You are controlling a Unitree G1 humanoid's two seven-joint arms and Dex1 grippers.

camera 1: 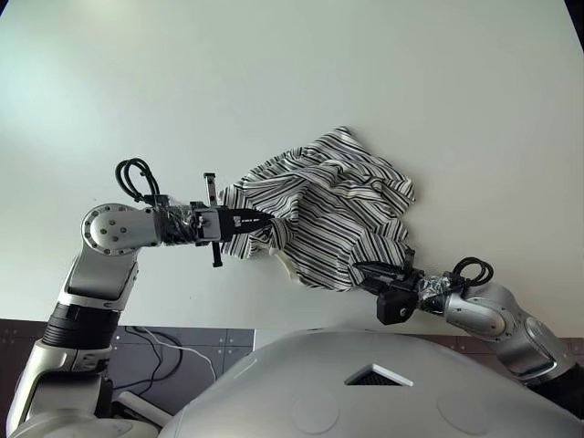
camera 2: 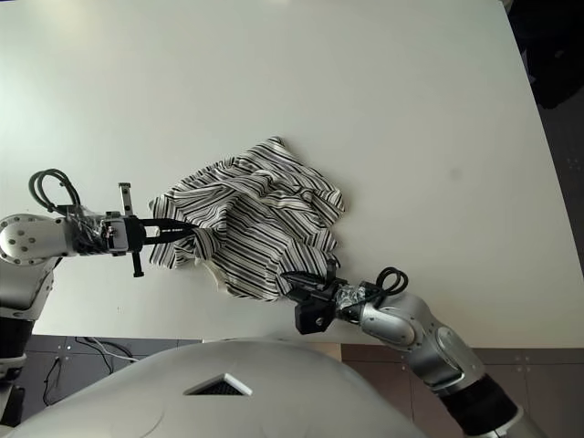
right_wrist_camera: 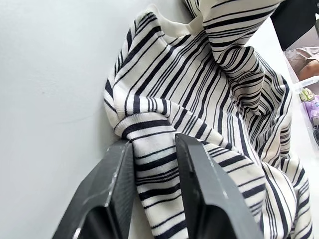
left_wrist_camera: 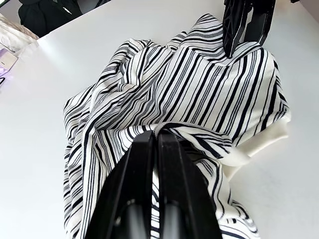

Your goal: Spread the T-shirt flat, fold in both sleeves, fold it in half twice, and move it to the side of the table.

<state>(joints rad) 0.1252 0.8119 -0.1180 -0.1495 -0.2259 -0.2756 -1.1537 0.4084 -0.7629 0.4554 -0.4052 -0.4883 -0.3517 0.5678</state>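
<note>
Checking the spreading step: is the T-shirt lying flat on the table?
No, the T-shirt sits in a crumpled, wrinkled heap on the table, with folds piled over each other.

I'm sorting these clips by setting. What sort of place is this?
Probably a lab or test room: a plain white table, one striped T-shirt on it, loose cables on the floor below.

Soft striped cloth T-shirt (camera 1: 336, 203), smooth matt table (camera 1: 228, 82).
</note>
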